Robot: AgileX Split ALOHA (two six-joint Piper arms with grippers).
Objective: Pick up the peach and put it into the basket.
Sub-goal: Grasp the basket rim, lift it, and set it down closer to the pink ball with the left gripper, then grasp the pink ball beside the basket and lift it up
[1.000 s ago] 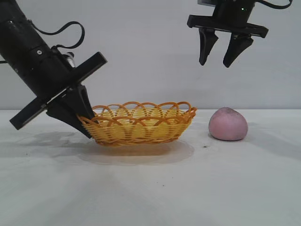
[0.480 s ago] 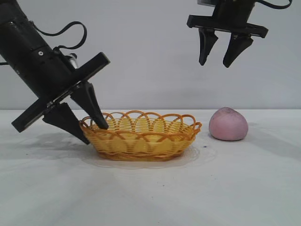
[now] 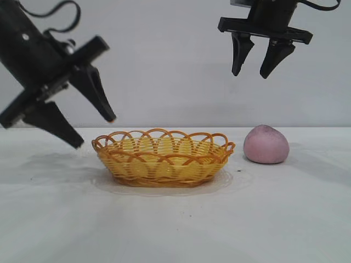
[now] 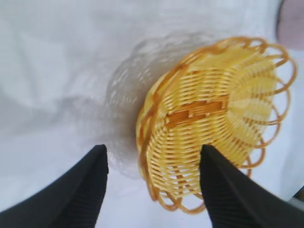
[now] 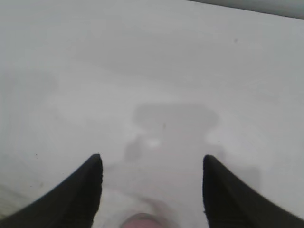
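The yellow-orange wicker basket (image 3: 163, 158) sits flat on the white table (image 3: 175, 219) at centre left; it also fills the left wrist view (image 4: 213, 118). The dusty-pink peach (image 3: 266, 144) lies on the table to the basket's right, apart from it; a sliver of it shows in the right wrist view (image 5: 142, 221). My left gripper (image 3: 96, 131) is open and empty, tilted, raised just above and to the left of the basket's left rim. My right gripper (image 3: 251, 74) is open and empty, hanging high above the peach.
A plain grey wall stands behind the table. Nothing else lies on the table.
My left gripper let go of the basket's left rim, opened and lifted up and to the left. The basket dropped flat. My right gripper and the peach held still.
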